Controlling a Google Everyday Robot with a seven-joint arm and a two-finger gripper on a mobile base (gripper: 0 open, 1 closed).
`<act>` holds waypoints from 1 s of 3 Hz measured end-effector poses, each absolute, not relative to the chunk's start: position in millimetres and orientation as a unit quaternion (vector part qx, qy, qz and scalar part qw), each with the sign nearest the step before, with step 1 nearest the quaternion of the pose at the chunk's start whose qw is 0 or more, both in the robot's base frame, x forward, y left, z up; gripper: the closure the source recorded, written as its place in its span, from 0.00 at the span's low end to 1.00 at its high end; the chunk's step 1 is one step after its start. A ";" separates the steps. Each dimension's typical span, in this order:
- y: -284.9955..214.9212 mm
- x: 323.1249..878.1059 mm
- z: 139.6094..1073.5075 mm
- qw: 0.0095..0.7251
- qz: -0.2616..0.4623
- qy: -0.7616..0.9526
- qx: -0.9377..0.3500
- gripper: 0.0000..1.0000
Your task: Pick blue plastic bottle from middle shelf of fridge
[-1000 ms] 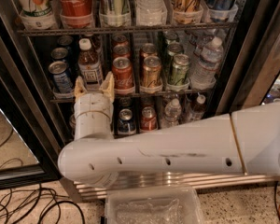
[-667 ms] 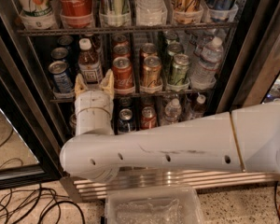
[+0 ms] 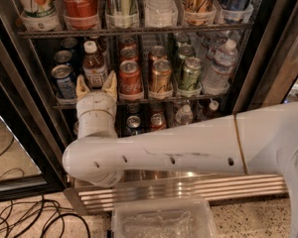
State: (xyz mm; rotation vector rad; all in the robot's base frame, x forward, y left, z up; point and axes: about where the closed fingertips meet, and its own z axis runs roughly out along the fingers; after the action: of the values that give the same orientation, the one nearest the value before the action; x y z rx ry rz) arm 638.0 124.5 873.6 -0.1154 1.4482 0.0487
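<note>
Fridge (image 3: 27, 105) interior fills upper frame, ribbed steel base (image 3: 188, 188) low. Middle shelf (image 3: 144, 101) crosses centre, cans (image 3: 160, 76) in rows. Blue plastic bottle (image 3: 93, 66) stands left of centre on it (white cap, brown drink). Gripper (image 3: 96, 86) at bottle's lower part, fingers spread either side; contact unclear.

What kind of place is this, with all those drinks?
Probably a shop or break room, right at a commercial drinks fridge. Its wire shelves hold rows of soda cans and water bottles. The robot's gripper sits open at the blue plastic bottle on the middle shelf.
</note>
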 end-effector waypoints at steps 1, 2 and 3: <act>124.5 645.7 869.6 0.746 0.026 0.664 -0.044 0.37; 117.8 665.2 868.2 0.747 0.025 0.663 -0.024 0.38; 115.8 672.1 867.0 0.746 0.022 0.666 -0.022 0.37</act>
State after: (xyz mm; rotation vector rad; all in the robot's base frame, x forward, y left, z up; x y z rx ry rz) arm 672.1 115.8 867.0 -0.0481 1.4570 0.0477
